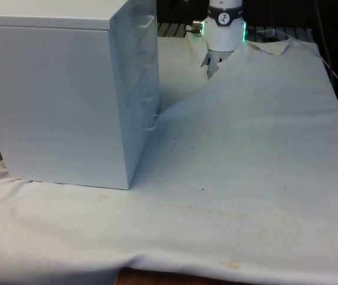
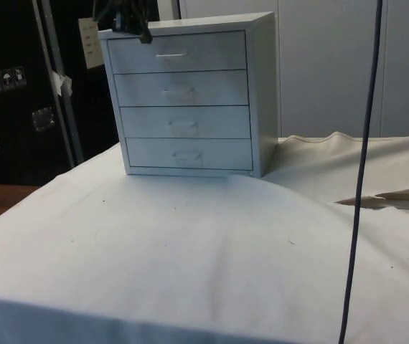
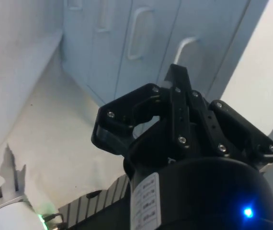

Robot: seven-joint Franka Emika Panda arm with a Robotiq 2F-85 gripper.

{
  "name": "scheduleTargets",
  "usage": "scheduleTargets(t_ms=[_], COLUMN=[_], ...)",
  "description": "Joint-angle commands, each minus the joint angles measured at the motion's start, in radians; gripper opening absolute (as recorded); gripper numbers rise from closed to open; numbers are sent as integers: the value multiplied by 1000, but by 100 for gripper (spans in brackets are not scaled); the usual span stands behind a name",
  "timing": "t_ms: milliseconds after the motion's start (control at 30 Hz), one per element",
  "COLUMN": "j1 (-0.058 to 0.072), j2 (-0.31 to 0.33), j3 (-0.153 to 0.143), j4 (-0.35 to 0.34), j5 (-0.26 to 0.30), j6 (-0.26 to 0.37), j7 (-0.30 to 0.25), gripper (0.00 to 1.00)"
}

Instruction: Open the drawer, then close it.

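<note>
I count 1 chest [image 2: 190, 97] with 4 drawers, standing on the cloth [image 1: 246, 148] at the front view's left. All 4 drawers sit flush, each with 1 handle. The top drawer [image 2: 178, 52] carries a thin bar handle [image 2: 171, 54]. I see 1 gripper [image 3: 177, 81] in the wrist view, its fingers [image 3: 178, 110] pressed together with nothing between them, its tip near that handle [image 3: 187, 44] but apart from it. In the side view the gripper [image 2: 125, 18] hangs at the chest's upper corner.
</note>
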Motion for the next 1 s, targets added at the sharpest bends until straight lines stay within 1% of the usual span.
scheduleTargets(t_ms=[0,200,233,267,500,533,567,667,867,900,967], j1=[0,0,1,0,0,2,0,0,3,3,4], j2=[-7,-8,0,-9,-10,-3,-11,-11,-5,-4,-3], j3=[5,11,6,12,17,13,18,19,16,16,16], j4=[-3,0,4,0,2,5,1,1,5,6,6], j5=[18,62,51,68,115,106,121,141,138,136,134], j6=[6,15,9,16,26,20,27,34,30,28,27], j7=[-3,-4,0,-5,-6,-2,-6,-7,-4,-3,-2], gripper=[0,0,0,0,0,0,0,0,0,0,10])
